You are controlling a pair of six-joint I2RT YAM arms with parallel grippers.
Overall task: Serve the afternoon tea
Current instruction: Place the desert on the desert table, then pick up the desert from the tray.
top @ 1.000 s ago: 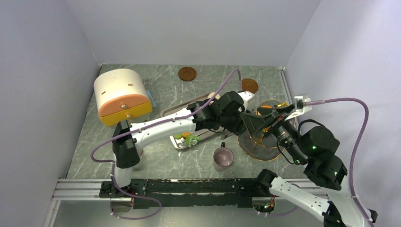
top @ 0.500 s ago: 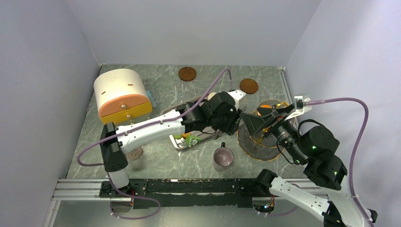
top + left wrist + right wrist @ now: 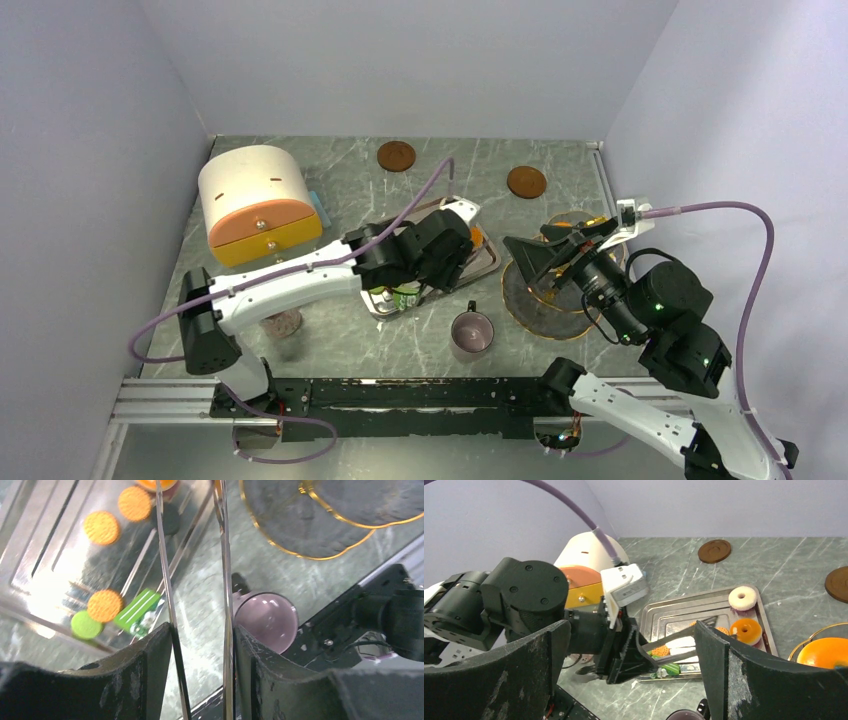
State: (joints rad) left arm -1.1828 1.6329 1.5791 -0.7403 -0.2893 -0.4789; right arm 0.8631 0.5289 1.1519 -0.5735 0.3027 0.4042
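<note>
My left gripper [image 3: 452, 256] hangs over the steel tray [image 3: 493, 262], shut on metal tongs [image 3: 165, 575] whose two blades run out between its fingers [image 3: 145, 665]. On the tray lie orange biscuits [image 3: 101, 527], a green disc [image 3: 85, 625], a black disc [image 3: 170, 522] and a green wrapped sweet [image 3: 139, 611]. A cream ring [image 3: 742, 598] and an orange ring [image 3: 745, 631] sit at the tray's far end. The pinkish mug [image 3: 471, 333] stands on the table near the tray, with its handle toward the tray. My right gripper [image 3: 553, 255] is open above the gold-rimmed plate [image 3: 545, 303].
An orange fruit [image 3: 824, 652] lies on a second gold-rimmed plate. A cream and orange bread box [image 3: 258, 203] stands at the left. Two brown coasters [image 3: 396, 155] [image 3: 526, 181] lie at the back. A small round jar [image 3: 283, 322] sits by the left arm.
My left arm has drawn back to the left, from beside the plate to over the tray, still holding the tongs. The right arm has barely shifted.
</note>
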